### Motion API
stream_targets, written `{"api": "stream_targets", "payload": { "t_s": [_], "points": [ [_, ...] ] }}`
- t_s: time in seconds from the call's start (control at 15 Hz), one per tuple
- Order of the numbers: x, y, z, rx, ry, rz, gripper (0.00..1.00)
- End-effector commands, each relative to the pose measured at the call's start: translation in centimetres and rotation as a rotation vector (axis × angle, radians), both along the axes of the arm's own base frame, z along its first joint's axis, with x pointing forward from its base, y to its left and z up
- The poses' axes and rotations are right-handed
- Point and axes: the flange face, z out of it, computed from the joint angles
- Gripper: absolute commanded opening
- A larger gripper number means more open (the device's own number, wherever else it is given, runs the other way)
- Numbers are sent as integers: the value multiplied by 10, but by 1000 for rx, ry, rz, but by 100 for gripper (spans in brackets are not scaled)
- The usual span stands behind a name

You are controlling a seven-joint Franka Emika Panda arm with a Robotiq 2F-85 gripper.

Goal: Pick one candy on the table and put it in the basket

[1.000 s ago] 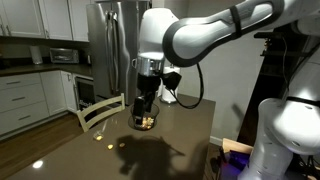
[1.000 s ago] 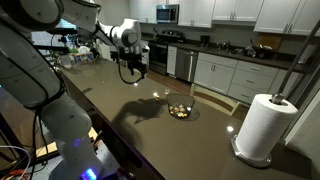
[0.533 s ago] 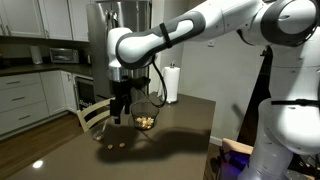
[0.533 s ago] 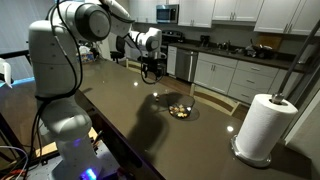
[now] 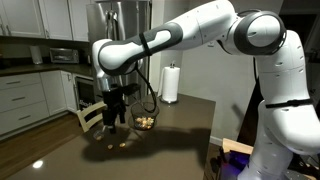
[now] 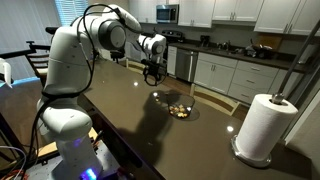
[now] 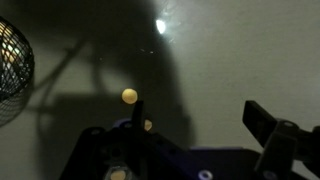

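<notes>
The gripper (image 5: 114, 110) hangs above the dark glossy table (image 5: 180, 125), left of the wire-mesh basket (image 5: 146, 122), which holds several candies. In the other exterior view the gripper (image 6: 152, 72) is beyond the basket (image 6: 180, 110). In the wrist view the gripper (image 7: 200, 125) is open and empty, its fingers wide apart. A small yellow candy (image 7: 129, 96) lies on the table just beyond the left finger (image 7: 137, 112). A second candy (image 7: 148, 125) lies beside that finger. The basket (image 7: 10, 70) is at the left edge.
A paper towel roll (image 6: 262, 125) stands on the table's near corner and shows at the far end in an exterior view (image 5: 171, 84). A wooden chair (image 5: 92, 112) stands at the table edge by the gripper. Kitchen counters (image 6: 240, 70) and a fridge (image 5: 115, 40) lie behind.
The arm has swung towards the chair side of the table, and the gripper now hangs lower over the loose candies. It stays open.
</notes>
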Motion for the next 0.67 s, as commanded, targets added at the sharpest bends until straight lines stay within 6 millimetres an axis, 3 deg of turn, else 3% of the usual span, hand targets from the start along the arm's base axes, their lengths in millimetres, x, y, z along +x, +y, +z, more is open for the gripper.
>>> {"api": "stream_targets", "payload": {
  "t_s": [0.0, 0.2, 0.27, 0.6],
  "points": [
    [-11, 4, 2, 0, -3, 14, 100],
    [-21, 4, -9, 5, -6, 20, 100],
    [-8, 7, -8, -3, 6, 13, 100],
    [-13, 5, -22, -10, 10, 13, 100]
  ]
}}
